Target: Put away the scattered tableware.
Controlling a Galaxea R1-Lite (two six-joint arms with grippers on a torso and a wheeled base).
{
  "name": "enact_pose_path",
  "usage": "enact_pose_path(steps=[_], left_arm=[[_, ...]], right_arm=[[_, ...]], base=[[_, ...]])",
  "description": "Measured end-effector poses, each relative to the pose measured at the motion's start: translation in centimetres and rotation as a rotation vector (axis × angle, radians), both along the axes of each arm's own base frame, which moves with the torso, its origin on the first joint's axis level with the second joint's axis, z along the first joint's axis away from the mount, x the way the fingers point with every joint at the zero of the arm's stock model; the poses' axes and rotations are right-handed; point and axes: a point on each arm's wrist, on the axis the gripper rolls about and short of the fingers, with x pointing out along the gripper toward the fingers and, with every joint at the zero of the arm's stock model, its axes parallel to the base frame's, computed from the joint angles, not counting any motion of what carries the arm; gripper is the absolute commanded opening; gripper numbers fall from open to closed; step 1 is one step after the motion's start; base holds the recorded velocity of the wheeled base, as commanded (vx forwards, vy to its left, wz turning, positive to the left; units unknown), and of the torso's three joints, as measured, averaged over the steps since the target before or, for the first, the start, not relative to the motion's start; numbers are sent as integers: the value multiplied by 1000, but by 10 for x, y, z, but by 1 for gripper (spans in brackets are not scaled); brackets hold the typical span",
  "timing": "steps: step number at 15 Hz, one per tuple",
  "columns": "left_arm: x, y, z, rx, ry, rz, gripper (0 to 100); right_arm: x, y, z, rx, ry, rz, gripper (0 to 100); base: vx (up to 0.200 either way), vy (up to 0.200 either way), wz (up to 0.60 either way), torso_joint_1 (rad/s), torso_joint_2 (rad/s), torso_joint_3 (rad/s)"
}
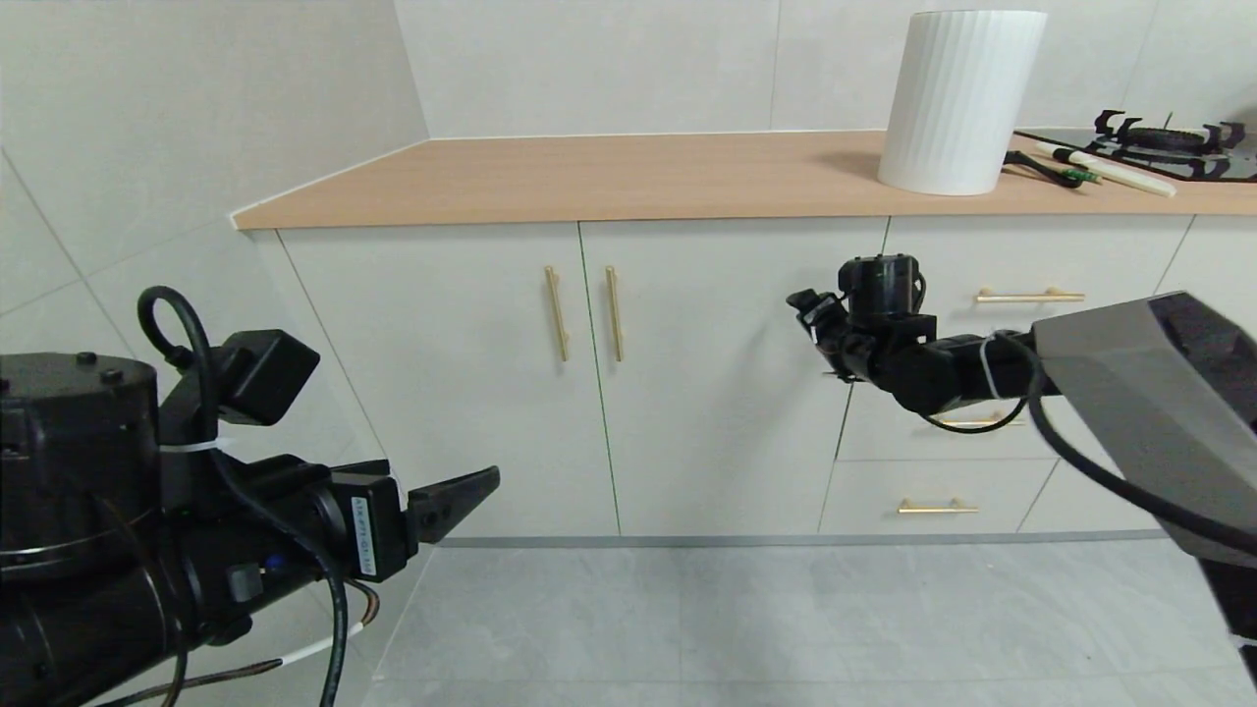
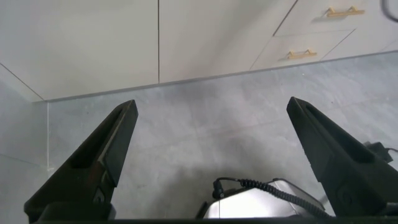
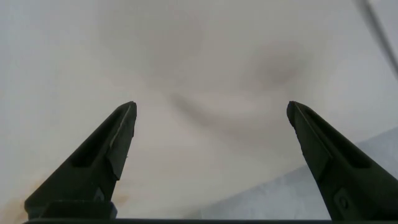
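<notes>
Judging by how things lie, the task is at its very start, in the approach, with nothing picked up yet. The scattered tableware (image 1: 1108, 169), a pale stick-like utensil and a dark-handled one beside it, lies on the far right of the wooden counter (image 1: 589, 179), between a tall white ribbed holder (image 1: 957, 98) and the stove (image 1: 1169, 139); what each piece is exactly I cannot tell. The right gripper (image 3: 211, 107) hangs below counter level, close to the pale front of the cabinet (image 1: 717, 393) just left of the drawers (image 1: 1031, 265), its fingers spread wide with nothing between them. The left gripper (image 2: 211, 107) sits low on the near left over the grey floor (image 1: 786, 628), well apart from the counter, its fingers equally wide and empty. The next move likely calls for the right arm to rise above the counter edge and travel right, past the holder, then settle its open fingers across one utensil's handle. The holder looks like the place for them, though that is a guess
</notes>
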Motion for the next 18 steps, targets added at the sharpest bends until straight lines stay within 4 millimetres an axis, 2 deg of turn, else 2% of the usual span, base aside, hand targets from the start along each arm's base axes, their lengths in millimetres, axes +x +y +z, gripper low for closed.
enact_pose_path(steps=[1,4,6,9,11,13,16,18], left_arm=[[-1,1,2,-6,-13,0,100],[-9,5,12,8,-72,-14,100],[-19,11,19,7,-121,-19,100],[-40,25,26,-6,-185,-4,100],[-60,36,25,-1,-233,-2,100],[-88,52,20,10,-292,9,100],[-131,75,0,41,-347,46,100],[-158,87,-14,68,-376,78,100]], right_arm=[[-14,3,12,-17,-7,19,100],[-86,2,52,-126,-37,104,100],[-146,-15,73,-216,-94,147,100],[-238,-56,93,-378,-224,177,100],[-298,-86,96,-468,-305,174,100],[-353,-117,93,-536,-362,145,100],[-421,-156,70,-635,-343,37,100],[-460,-170,50,-704,-319,-24,100]], base=[[0,0,0,0,0,0],[0,0,0,0,0,0],[0,0,0,0,0,0],[0,0,0,0,0,0],[0,0,0,0,0,0],[0,0,0,0,0,0],[0,0,0,0,0,0],[0,0,0,0,0,0]])
